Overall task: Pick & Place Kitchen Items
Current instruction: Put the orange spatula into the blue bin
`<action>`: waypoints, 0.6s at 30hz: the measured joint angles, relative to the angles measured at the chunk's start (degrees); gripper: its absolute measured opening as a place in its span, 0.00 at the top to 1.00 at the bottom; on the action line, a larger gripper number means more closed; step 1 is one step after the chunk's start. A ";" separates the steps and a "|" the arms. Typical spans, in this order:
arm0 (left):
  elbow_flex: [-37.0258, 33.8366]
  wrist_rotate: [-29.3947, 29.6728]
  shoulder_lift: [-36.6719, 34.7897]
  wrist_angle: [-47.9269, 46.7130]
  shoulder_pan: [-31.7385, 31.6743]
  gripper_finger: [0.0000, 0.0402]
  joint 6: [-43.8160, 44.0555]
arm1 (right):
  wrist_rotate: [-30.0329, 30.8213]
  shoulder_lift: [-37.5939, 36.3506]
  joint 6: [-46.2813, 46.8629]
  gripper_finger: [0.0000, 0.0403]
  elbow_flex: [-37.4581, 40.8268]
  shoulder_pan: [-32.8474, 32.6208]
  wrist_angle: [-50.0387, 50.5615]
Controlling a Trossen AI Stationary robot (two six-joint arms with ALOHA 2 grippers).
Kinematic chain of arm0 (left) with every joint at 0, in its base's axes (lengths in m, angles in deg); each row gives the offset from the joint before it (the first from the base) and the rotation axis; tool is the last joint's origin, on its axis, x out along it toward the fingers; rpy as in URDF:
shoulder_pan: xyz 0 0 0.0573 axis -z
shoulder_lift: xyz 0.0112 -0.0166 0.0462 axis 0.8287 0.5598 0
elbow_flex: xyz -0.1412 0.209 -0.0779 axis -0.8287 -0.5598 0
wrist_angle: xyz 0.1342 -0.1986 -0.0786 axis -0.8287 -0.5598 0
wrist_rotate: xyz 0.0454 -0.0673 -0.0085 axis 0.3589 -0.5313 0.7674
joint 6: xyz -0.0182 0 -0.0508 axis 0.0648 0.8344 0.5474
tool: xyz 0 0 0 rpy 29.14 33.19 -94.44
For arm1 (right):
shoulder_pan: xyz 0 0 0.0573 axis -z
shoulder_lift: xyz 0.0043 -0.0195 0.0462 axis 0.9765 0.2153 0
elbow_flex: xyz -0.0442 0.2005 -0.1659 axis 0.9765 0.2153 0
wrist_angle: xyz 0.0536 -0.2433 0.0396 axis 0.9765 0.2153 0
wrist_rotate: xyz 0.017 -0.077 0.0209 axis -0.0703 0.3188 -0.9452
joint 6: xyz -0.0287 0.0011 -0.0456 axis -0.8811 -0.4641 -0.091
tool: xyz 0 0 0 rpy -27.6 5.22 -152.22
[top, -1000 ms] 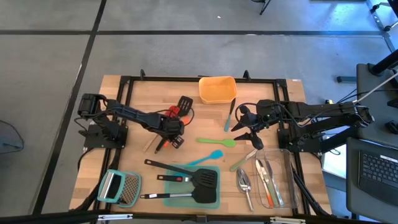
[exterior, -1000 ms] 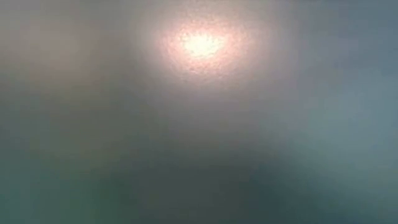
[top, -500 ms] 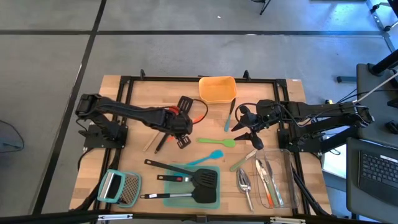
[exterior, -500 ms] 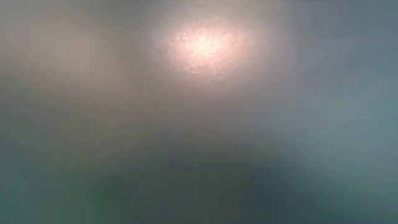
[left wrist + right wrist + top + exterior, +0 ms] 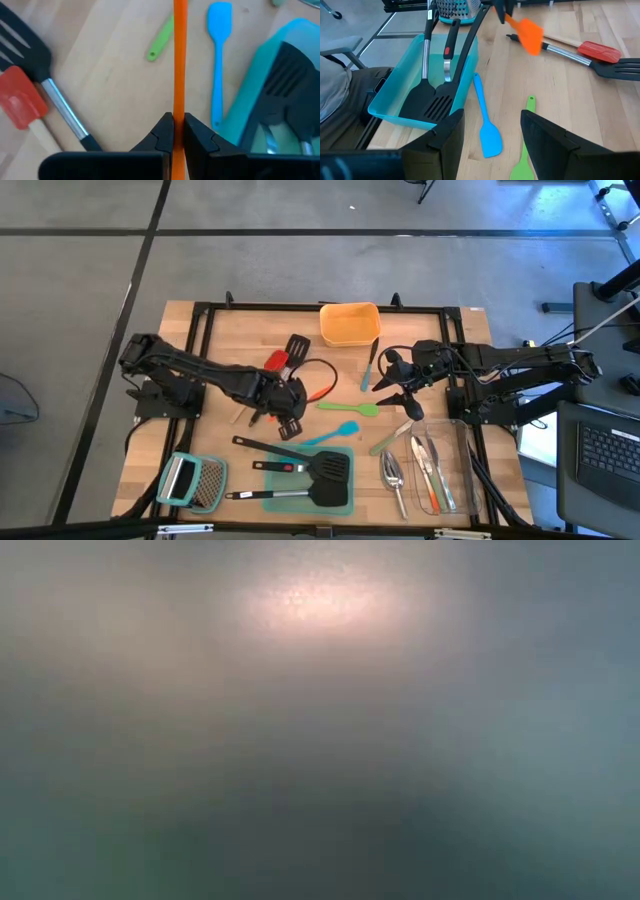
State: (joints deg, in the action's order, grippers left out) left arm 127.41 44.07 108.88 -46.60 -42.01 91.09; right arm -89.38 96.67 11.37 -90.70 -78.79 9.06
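My left gripper [image 5: 287, 402] is shut on an orange turner [image 5: 322, 390] above the table's middle; its flat orange blade [image 5: 527, 34] shows in the right wrist view. My right gripper [image 5: 400, 387] is open and empty to the right of the middle [image 5: 492, 145]. A red spatula [image 5: 277, 361] and a black slotted turner [image 5: 297, 345] lie flat behind the left gripper. Green [image 5: 348, 408] and blue [image 5: 336, 432] spatulas lie between the grippers. The low view shows only blur. My left gripper pinches the orange turner between its two fingers, on a thin orange strip seen edge-on [image 5: 179, 120]. The strip runs straight on ahead of the fingers. The turner is lifted clear of the table, its blade out beyond the fingers.
A teal container [image 5: 345, 500] at the near edge holds black turners. A clear container [image 5: 462, 470] with cutlery stands near right, a silver scoop [image 5: 393, 475] beside it. An orange container [image 5: 350, 323] stands at the far edge, a grater [image 5: 192, 482] near left.
My left gripper has gone toward the table's right and near edges, away from the red spatula and black turner. The orange turner has come with it, lifted clear of the table. My right arm has kept still.
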 joint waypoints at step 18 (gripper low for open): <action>0.00 -6.22 1.42 0.31 7.62 0.96 6.36 | 0.02 0.00 -0.01 0.51 -0.01 -0.01 -0.06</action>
State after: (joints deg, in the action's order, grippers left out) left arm 127.41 37.86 110.30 -46.29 -34.39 97.45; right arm -89.36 96.67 11.36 -90.71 -78.80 9.01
